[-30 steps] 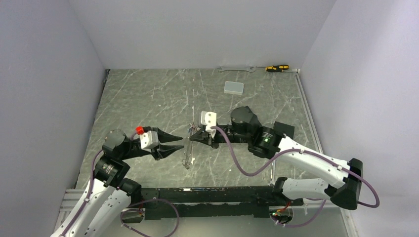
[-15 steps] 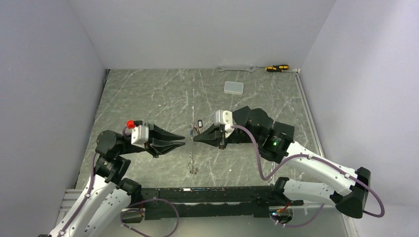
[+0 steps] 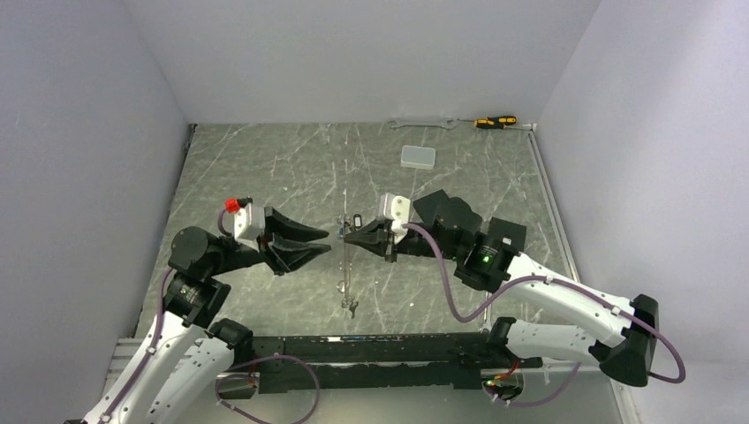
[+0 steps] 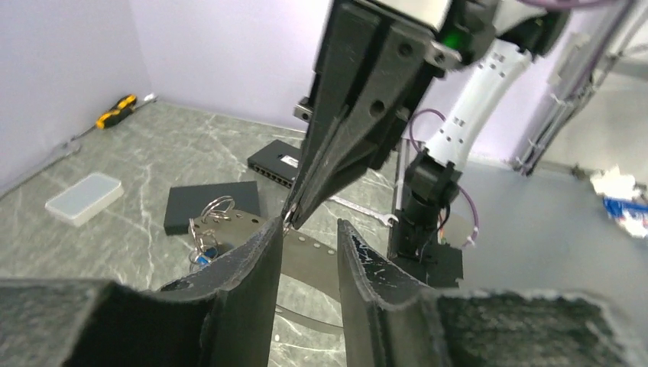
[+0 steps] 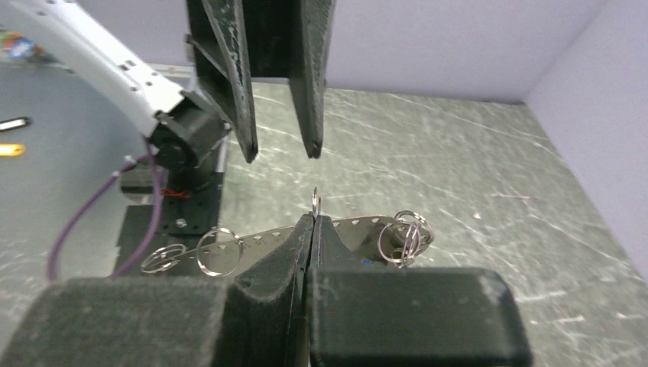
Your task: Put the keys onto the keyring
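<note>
**Left arm**: we log it higher up the tabletop than a second ago, with its tips now level with the right arm's and just beside them. The left jaws are open and empty.

**Right arm**: it has risen slightly. The right jaws are closed, pinching a small metal loop on the keyring's edge.

**Keyring**: a thin silvery length carried by the right jaws, its near end now closer to the arm bases. We judge this to be a presentation to the left jaws, with threading not yet begun.

**Keys**: the blue-tagged one hangs by a split ring at the keyring's far end. We cannot tell whether it is properly threaded.

**Pinched loop**: it sits just off the left jaws' tips, nearer one finger than mid-gap, and not between them.
</note>
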Controlling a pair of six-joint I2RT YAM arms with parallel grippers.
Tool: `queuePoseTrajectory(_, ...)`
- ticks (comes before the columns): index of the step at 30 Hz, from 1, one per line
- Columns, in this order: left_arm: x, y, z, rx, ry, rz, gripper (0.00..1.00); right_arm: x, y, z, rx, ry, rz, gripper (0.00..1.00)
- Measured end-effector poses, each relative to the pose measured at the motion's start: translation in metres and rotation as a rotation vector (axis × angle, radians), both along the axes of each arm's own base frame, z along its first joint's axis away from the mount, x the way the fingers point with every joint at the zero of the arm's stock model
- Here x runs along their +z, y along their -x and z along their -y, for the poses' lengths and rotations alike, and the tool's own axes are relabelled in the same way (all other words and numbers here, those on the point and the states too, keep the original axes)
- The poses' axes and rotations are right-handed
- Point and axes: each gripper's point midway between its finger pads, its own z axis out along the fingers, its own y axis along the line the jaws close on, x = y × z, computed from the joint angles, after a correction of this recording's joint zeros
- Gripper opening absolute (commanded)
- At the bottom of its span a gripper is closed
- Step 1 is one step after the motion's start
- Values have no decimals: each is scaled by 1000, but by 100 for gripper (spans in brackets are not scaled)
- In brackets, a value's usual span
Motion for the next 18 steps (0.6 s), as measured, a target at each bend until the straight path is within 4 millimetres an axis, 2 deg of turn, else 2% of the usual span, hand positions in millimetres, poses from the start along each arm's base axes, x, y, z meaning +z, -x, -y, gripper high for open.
queuePoseTrajectory(4, -1, -21, -6, 137, 41, -186, 33, -17, -23, -5, -118, 16, 25, 0)
queuePoseTrajectory(8, 0, -50, -16, 316, 75, -449, 32, -47, -45, -9, -234, 49, 57, 0)
queuePoseTrajectory(11, 4, -63, -21, 402, 96, -593, 34, -63, -60, -10, -322, 66, 97, 0)
queuePoseTrajectory(13, 4, -70, -25, 465, 111, -705, 34, -66, -68, -12, -373, 63, 134, 0)
queuePoseTrajectory(18, -8, -77, -33, 571, 143, -927, 32, -57, -81, -22, -464, 23, 231, 0)
